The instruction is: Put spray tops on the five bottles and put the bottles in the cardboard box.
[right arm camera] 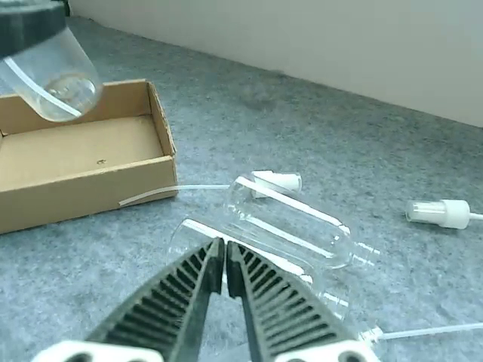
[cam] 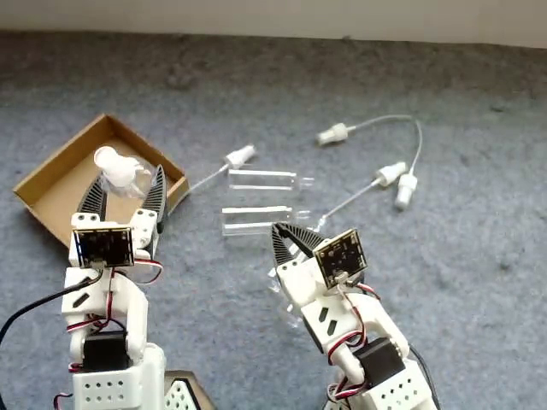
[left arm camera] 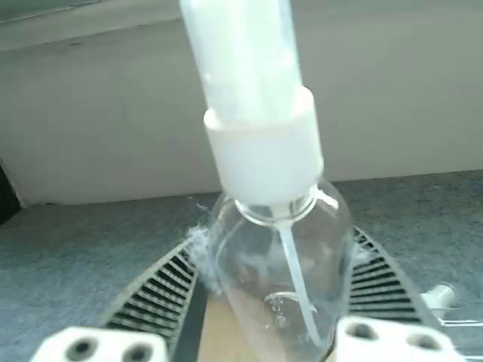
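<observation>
We judge the capped bottle [cam: 120, 171], clamped by its body in our left gripper [cam: 130, 178] above the cardboard box [cam: 51, 184] near the left edge of the table [cam: 479, 282], light, slick and stiff, while our right gripper [right arm camera: 225, 253] sits closed on nothing.

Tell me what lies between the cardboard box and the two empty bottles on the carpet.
A loose spray top, its thin tube running toward the cardboard box; otherwise bare carpet short of the two bottles. The high view shows it.

Soft, even daylight across the grey carpet [cam: 479, 256], weak shadows along the inner walls of the cardboard box [right arm camera: 83, 102], bright white glare on the clear bottle [left arm camera: 279, 256] near the left wrist camera
</observation>
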Available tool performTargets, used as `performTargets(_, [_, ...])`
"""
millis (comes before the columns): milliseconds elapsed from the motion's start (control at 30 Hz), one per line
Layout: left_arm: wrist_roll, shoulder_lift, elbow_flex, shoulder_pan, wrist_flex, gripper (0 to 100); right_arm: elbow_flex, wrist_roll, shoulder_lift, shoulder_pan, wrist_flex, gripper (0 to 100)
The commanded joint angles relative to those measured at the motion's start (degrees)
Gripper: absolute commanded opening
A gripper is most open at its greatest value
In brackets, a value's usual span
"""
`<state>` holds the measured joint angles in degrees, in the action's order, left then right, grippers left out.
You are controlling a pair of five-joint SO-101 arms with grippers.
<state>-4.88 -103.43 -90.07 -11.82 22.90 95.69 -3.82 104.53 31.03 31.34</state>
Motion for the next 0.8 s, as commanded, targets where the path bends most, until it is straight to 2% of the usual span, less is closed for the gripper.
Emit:
performTargets(0, [-2.55, 7.87, 8.84, -2.77, 1.49, 12, 6.73, -0.62, 0.66, -1.01, 1.10, 0.4])
performTargets(267, [-2.55, 34.51, 20.09, -4.44, -6.07, 12, 6.73, -0.62, 0.48, -1.01, 1.19, 0.4])
performTargets(600, [-2.81, 58.86, 21.93, -4.88, -31.91, 12, 6.73, -0.62, 0.40, -1.01, 1.19, 0.4])
performTargets(700, [-2.64, 65.10, 24.31, -6.90, -36.31, 12, 6.73, -0.62, 0.40, -1.01, 1.27, 0.4])
performTargets(767, [-2.55, 70.20, 27.56, -8.48, -36.31, 12, 6.73, -0.62, 0.40, -1.01, 1.27, 0.4])
